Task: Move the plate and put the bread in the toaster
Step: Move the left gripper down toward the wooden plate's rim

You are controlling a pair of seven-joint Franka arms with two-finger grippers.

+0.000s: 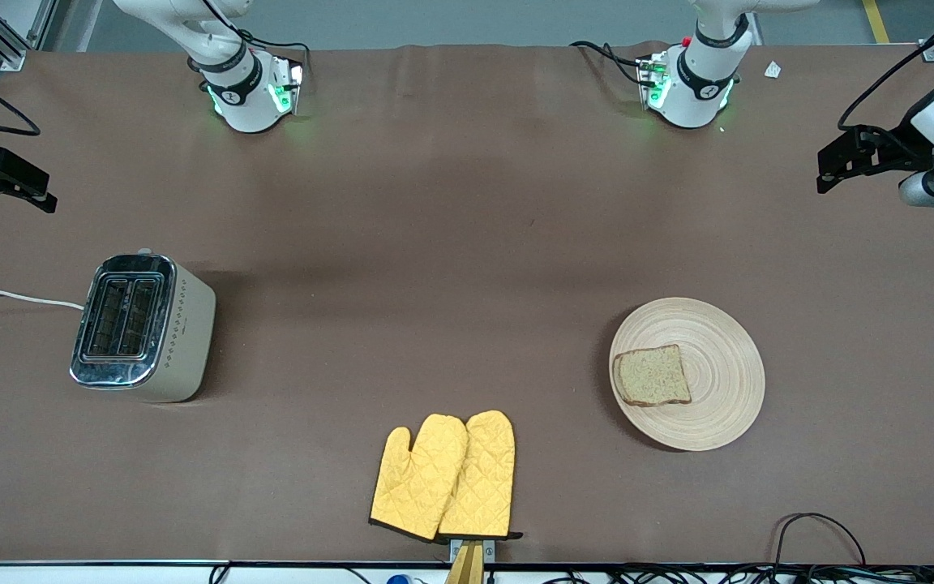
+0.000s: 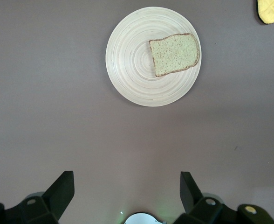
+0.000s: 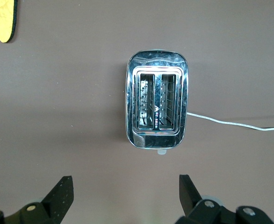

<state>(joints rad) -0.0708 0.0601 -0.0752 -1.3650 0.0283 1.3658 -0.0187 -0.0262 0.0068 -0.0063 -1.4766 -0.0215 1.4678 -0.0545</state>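
One slice of bread (image 1: 653,375) lies flat on the plate (image 1: 718,405) toward the left arm's end; the toaster (image 1: 143,327) stands well apart, slots up. The left gripper (image 2: 123,198) is held high over bare table near the plate, the right gripper (image 3: 123,198) near the toaster — both wide open, nothing held, presumably waiting.

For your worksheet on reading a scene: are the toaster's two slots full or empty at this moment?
Empty. The right wrist view looks straight down into the toaster: both slots show only wire racks. The bread lies on the plate.
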